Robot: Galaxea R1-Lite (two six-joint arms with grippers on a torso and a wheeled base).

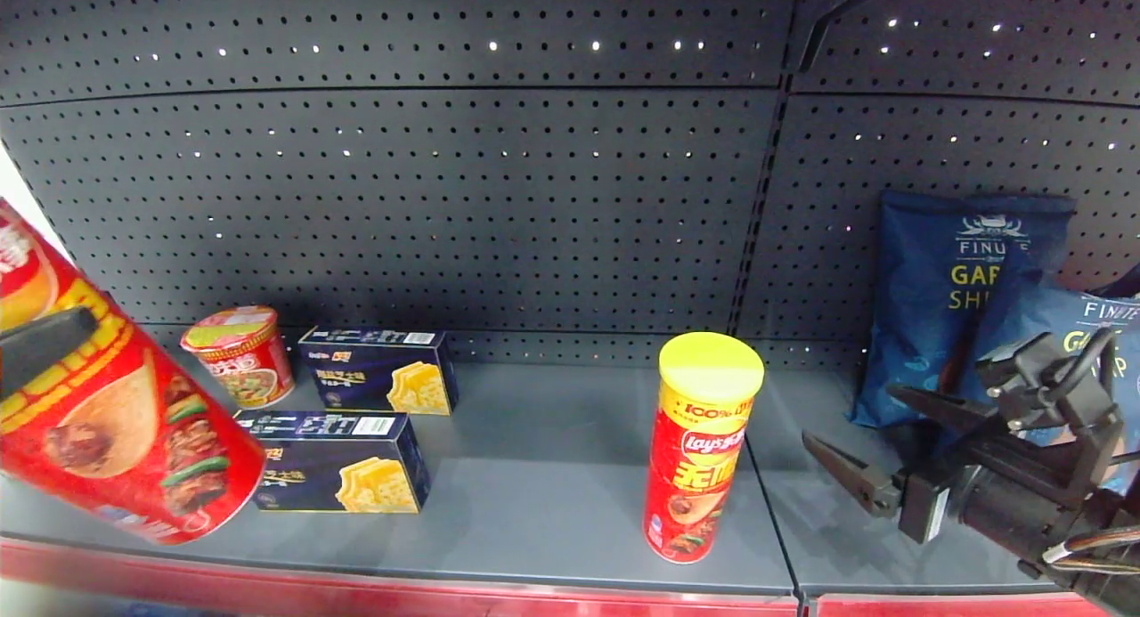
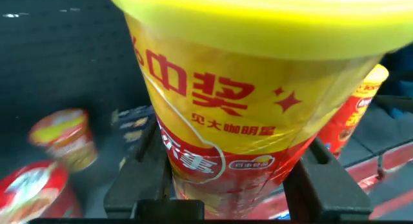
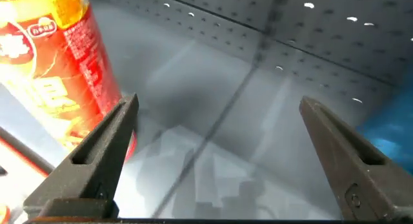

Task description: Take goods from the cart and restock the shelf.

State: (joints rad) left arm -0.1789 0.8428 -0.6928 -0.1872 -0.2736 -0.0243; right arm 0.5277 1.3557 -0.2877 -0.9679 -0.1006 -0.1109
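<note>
My left gripper (image 2: 229, 185) is shut on a red chips can with a yellow lid (image 2: 226, 114). That can (image 1: 116, 421) hangs tilted over the front left of the grey shelf (image 1: 552, 474), with one dark finger (image 1: 44, 345) lying across it. A second chips can of the same kind (image 1: 704, 448) stands upright near the shelf's front, right of middle. My right gripper (image 1: 850, 417) hovers open just right of that can, nothing between its fingers. In the right wrist view the standing can (image 3: 58, 69) sits beside one finger (image 3: 97, 159) of the open gripper (image 3: 222, 159).
A cup of noodles (image 1: 240, 354) and two dark blue boxes (image 1: 378, 368) (image 1: 343, 461) stand on the shelf's left half. Blue snack bags (image 1: 953, 288) lean on the pegboard back wall (image 1: 534, 198) at the right. A red strip (image 1: 401, 590) marks the shelf's front edge.
</note>
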